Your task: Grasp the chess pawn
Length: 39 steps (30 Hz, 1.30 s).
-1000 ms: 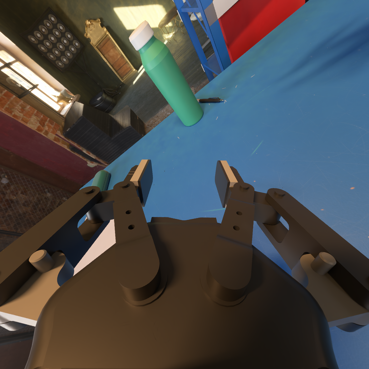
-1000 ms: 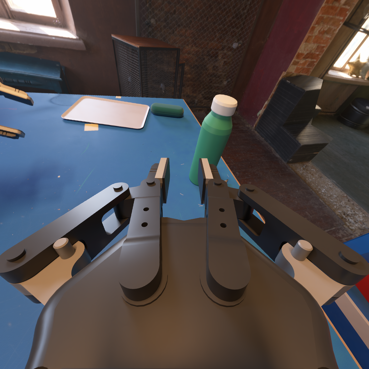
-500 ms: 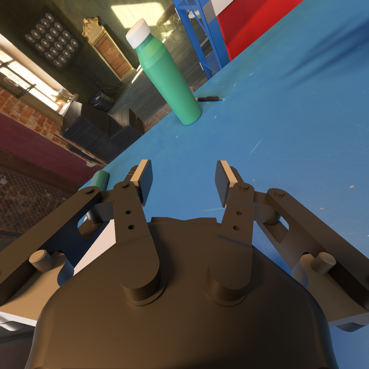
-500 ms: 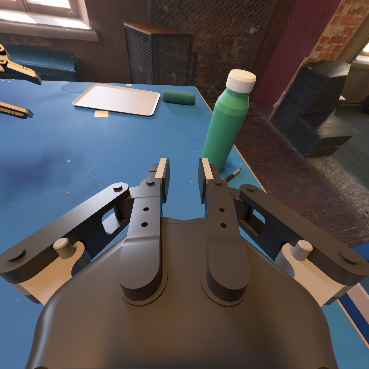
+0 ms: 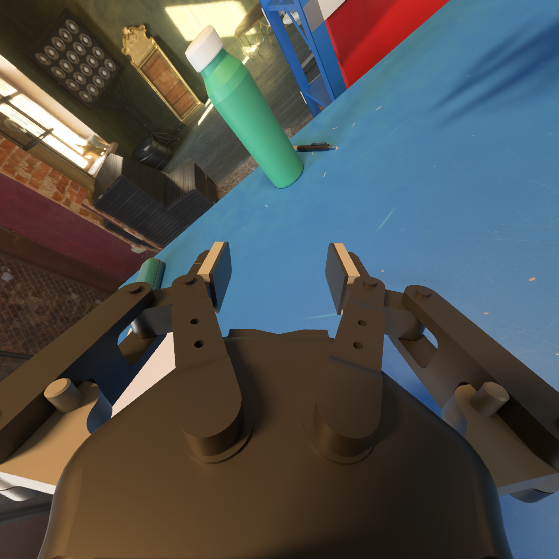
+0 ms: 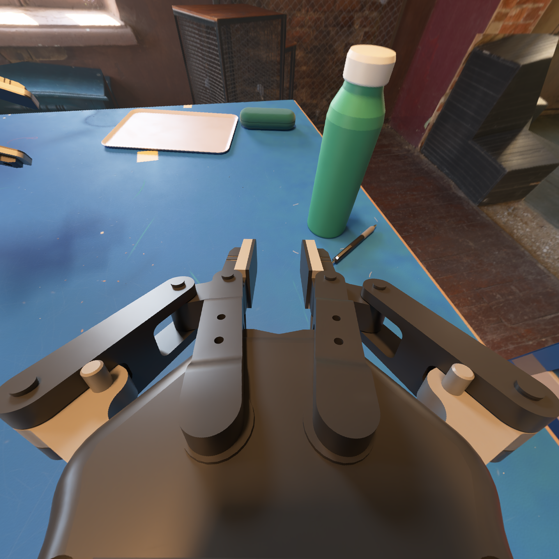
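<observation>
Chess pawn: not visible in either view, so its direction from the fingers and the nearer arm cannot be told. Left gripper spread wide, empty. Right gripper narrower, empty. Beyond: pen, green bottle.

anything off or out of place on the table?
No chess pawn shows in either view. The green bottle stands upright near the table edge, a pen lying beside it. Tray and green case sit flat. No spills.
</observation>
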Each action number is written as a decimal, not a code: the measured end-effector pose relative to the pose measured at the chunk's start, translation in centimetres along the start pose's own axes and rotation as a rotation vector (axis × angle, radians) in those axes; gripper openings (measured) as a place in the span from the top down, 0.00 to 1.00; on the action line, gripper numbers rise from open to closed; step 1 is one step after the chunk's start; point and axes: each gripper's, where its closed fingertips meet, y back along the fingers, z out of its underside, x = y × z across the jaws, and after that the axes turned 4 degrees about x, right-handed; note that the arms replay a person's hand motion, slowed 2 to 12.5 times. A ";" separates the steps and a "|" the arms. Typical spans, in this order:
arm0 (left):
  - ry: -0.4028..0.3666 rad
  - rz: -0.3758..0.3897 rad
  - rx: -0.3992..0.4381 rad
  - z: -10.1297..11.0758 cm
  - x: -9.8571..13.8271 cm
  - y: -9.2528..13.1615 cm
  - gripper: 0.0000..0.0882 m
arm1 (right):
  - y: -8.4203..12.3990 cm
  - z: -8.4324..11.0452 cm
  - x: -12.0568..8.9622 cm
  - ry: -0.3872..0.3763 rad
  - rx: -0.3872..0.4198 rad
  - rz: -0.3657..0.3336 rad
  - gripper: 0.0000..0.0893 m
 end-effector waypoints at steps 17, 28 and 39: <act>-0.009 0.005 -0.001 0.0 0.3 0.0 0.36 | -0.2 3.0 1.2 -0.136 -0.114 0.058 0.70; -0.013 0.010 -0.002 0.0 0.5 -0.1 0.36 | -0.5 2.9 1.3 -0.164 -0.086 0.069 0.70; -0.020 0.016 -0.006 0.0 0.8 -0.2 0.36 | -0.6 3.6 1.4 -0.144 -0.109 0.082 0.70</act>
